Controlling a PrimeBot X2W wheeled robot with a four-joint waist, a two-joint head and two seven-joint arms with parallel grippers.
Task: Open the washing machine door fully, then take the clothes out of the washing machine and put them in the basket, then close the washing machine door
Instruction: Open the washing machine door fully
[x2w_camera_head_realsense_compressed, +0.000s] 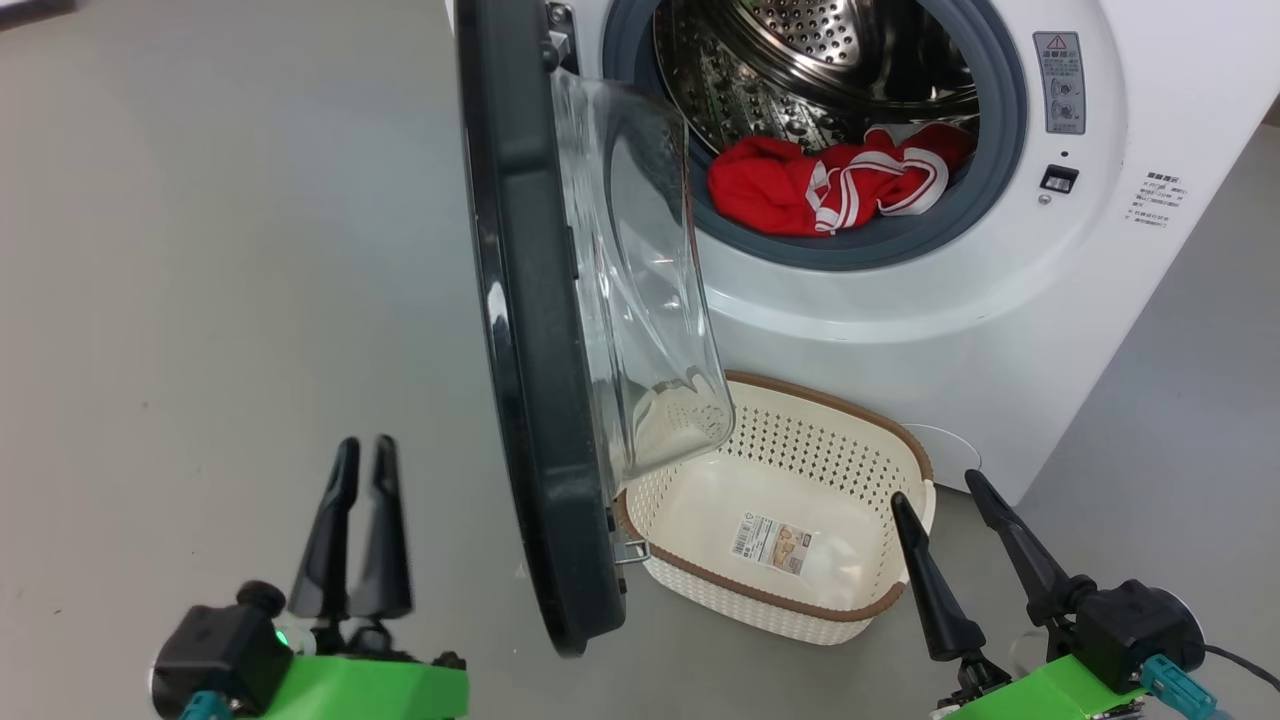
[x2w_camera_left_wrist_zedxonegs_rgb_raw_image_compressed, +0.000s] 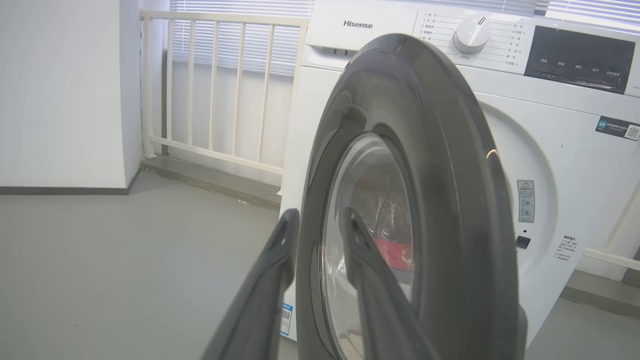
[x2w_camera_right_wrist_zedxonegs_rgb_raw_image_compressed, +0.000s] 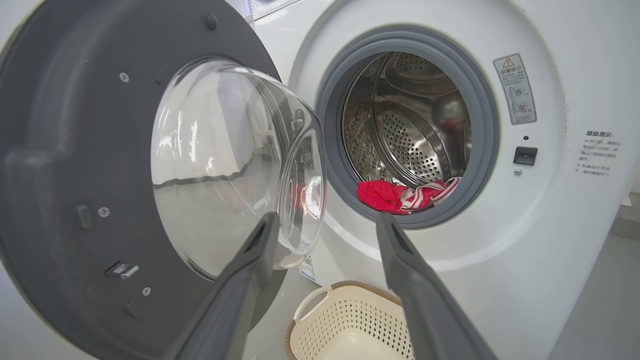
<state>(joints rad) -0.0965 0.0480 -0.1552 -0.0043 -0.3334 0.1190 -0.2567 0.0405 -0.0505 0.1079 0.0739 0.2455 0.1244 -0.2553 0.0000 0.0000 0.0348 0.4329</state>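
Left tool (x2w_camera_head_realsense_compressed: 365, 445) is set narrow and empty; right tool (x2w_camera_head_realsense_compressed: 937, 490) wide and empty. One washing machine door (x2w_camera_head_realsense_compressed: 530, 400) stands open. The clothes (x2w_camera_head_realsense_compressed: 800, 190), one red heap, lie in the drum (x2w_camera_head_realsense_compressed: 800, 40); one basket (x2w_camera_head_realsense_compressed: 800, 450) sits below.

Up top, the head view peers steeply down, catching the washing machine door (x2w_camera_head_realsense_compressed: 530, 400) edge-on and the basket (x2w_camera_head_realsense_compressed: 800, 450) on the floor beneath it. Left wrist view sits low and close, right up against the door's glossy outer face, the washing machine (x2w_camera_left_wrist_zedxonegs_rgb_raw_image_compressed: 550, 150) front behind. Right wrist view faces the open drum from the door's inner side, near. Head and right wrist views share the clothes (x2w_camera_head_realsense_compressed: 770, 190), basket and door.
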